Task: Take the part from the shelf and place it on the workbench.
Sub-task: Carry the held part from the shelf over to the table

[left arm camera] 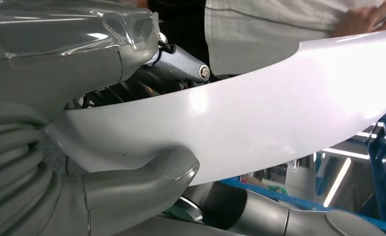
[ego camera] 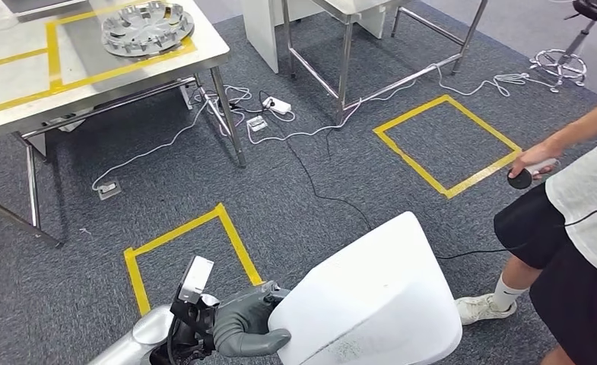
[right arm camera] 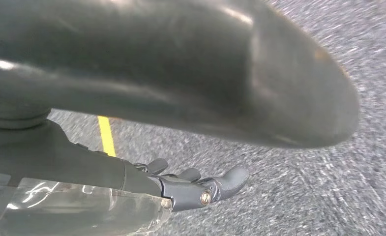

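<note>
I see the white part (ego camera: pixel 371 300) carried low and near, over the grey carpet, far from the desk (ego camera: pixel 21 84) at far left. My left hand (ego camera: pixel 246 323) grips its left edge, thumb wrapped over. My right hand (right arm camera: pixel 191 187) is open and empty over the carpet.

White part (ego camera: pixel 375 304), grey hand (ego camera: pixel 246 323), grey carpet (ego camera: pixel 318 220) w/ yellow tape squares (ego camera: pixel 447 144), silver workbench (ego camera: pixel 21 76)

Person (ego camera: pixel 576 228) stands right; cables (ego camera: pixel 295 137) cross the carpet (ego camera: pixel 341 190).
</note>
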You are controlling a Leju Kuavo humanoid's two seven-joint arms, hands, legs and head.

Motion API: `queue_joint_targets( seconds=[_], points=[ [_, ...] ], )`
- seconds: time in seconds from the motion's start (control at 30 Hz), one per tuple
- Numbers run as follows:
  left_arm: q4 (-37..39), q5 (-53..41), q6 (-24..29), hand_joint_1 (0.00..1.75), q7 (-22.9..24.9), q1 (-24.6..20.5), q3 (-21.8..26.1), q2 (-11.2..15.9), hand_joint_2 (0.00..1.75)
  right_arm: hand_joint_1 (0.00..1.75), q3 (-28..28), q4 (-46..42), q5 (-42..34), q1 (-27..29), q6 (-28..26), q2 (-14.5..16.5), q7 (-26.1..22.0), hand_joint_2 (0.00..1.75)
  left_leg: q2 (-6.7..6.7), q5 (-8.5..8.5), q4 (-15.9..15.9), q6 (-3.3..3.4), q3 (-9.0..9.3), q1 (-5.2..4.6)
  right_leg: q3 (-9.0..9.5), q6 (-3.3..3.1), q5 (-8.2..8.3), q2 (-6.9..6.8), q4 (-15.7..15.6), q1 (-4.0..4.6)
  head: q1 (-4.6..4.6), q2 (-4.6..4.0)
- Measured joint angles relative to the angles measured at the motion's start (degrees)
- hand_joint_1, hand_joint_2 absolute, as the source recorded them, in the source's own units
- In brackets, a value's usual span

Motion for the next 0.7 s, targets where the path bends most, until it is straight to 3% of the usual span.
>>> queue_joint_targets(
  seconds=[0.03, 0.07, 0.13, 0.17, 0.23, 0.3, 0.37, 0.43, 0.5, 0.53, 0.57, 0.63, 0.7],
  points=[
    [0.00, 0.00, -0.03, 1.75, 0.01, 0.09, 0.01, 0.05, 1.75, 0.00, 0.01, 0.04, 0.05, 0.03, -0.08, -0.02, -0.04, 0.00, 0.15, 0.57, 0.40, 0.15, -0.43, -0.01, 0.12, -0.15, -0.13, -0.69, 0.00, 0.18, -0.01, 0.00],
    [0.00, 0.00, -0.04, 1.75, 0.01, 0.15, 0.03, 0.10, 1.75, 0.00, 0.01, 0.06, 0.13, -0.01, -0.15, -0.02, -0.11, 0.00, 0.32, 2.20, -1.72, 0.49, 0.48, -0.09, 0.31, -0.25, -0.28, -1.34, -0.01, 0.37, -0.01, 0.00],
    [-0.04, 0.01, -0.05, 1.75, -0.01, 0.16, 0.19, 0.15, 1.75, 0.00, 0.01, 0.08, 0.28, -0.22, -0.26, 0.08, -0.27, 0.00, 2.03, 5.89, -9.57, 1.71, 4.45, -0.66, 0.83, -0.28, -0.66, -2.46, -0.05, 0.75, 0.04, 0.00],
    [-0.08, 0.01, -0.05, 1.75, -0.02, 0.14, 0.32, 0.14, 1.75, 0.00, 0.00, 0.08, 0.34, -0.35, -0.30, 0.13, -0.32, 0.00, 3.08, 6.96, -12.87, 2.31, 6.10, -1.08, 1.03, -0.18, -0.85, -2.98, -0.09, 0.92, 0.10, 0.00],
    [-0.16, 0.04, -0.05, 1.75, -0.07, 0.10, 0.59, 0.18, 1.75, 0.00, 0.00, 0.09, 0.47, -0.51, -0.35, 0.21, -0.37, 0.00, 4.06, 7.16, -15.38, 2.97, 7.26, -1.78, 1.24, 0.19, -1.13, -4.06, -0.21, 1.04, 0.17, 0.00],
    [-0.25, 0.06, -0.04, 1.75, -0.13, 0.21, 0.75, 0.28, 1.75, 0.00, 0.02, 0.09, 0.66, -0.72, -0.37, 0.21, -0.38, 0.00, 2.70, 7.53, -16.30, 3.26, 7.69, -1.74, 1.59, 0.63, -1.35, -4.83, -0.45, 1.01, 0.15, 0.00],
    [-0.39, 0.06, -0.03, 1.75, -0.24, 0.22, 0.90, 0.27, 1.75, 0.00, 0.04, 0.08, 0.83, -0.91, -0.37, 0.14, -0.39, 0.00, 1.31, 8.26, -17.88, 3.61, 8.78, -1.24, 1.08, 0.77, -2.39, -2.92, 1.27, 0.96, 0.25, 0.00],
    [-0.46, 0.00, 0.00, 1.75, -0.36, 0.16, 0.93, 0.11, 1.75, 0.00, 0.07, 0.12, 0.91, -0.89, -0.36, -0.05, -0.38, 0.00, -0.04, 8.66, -18.65, 3.78, 9.39, -0.94, -1.98, 0.62, -4.86, 0.06, 7.40, 0.75, 0.47, 0.00],
    [-0.45, -0.07, 0.02, 1.75, -0.37, 0.34, 0.84, 0.03, 1.75, 0.00, 0.08, 0.21, 0.95, -0.68, -0.35, -0.28, -0.31, 0.00, -1.69, 8.65, -18.61, 3.75, 9.39, -0.89, -5.90, 0.92, -6.71, 1.03, 14.02, 0.44, 0.60, 0.00],
    [-0.44, -0.09, 0.01, 1.75, -0.37, 0.45, 0.79, 0.04, 1.75, 0.00, 0.08, 0.24, 0.94, -0.57, -0.35, -0.40, -0.28, 0.00, -2.56, 8.59, -18.56, 3.65, 9.41, -0.84, -6.81, 1.41, -6.45, 1.10, 14.90, 0.24, 0.58, 0.00],
    [-0.44, -0.09, 0.01, 1.75, -0.37, 0.52, 0.75, 0.05, 1.75, 0.00, 0.08, 0.25, 0.94, -0.52, -0.35, -0.50, -0.26, 0.00, -3.41, 8.48, -18.46, 3.48, 9.46, -0.73, -6.52, 2.10, -5.21, 1.16, 13.36, 0.00, 0.59, 0.00],
    [-0.44, -0.09, 0.01, 1.75, -0.37, 0.54, 0.70, 0.06, 1.75, 0.00, 0.08, 0.25, 0.95, -0.59, -0.34, -0.59, -0.26, 0.00, -4.90, 8.05, -17.92, 2.82, 9.51, -0.42, -3.37, 3.51, -1.41, 2.23, 5.56, -0.59, 0.62, 0.00],
    [-0.44, -0.10, 0.02, 1.75, -0.38, 0.56, 0.69, 0.07, 1.75, 0.00, 0.08, 0.26, 0.95, -0.66, -0.29, -0.55, -0.25, 0.00, -6.04, 7.49, -17.12, 1.93, 9.20, -0.40, -0.84, 3.46, 0.79, 3.32, 0.12, -0.82, 0.68, 0.00]
  ],
)
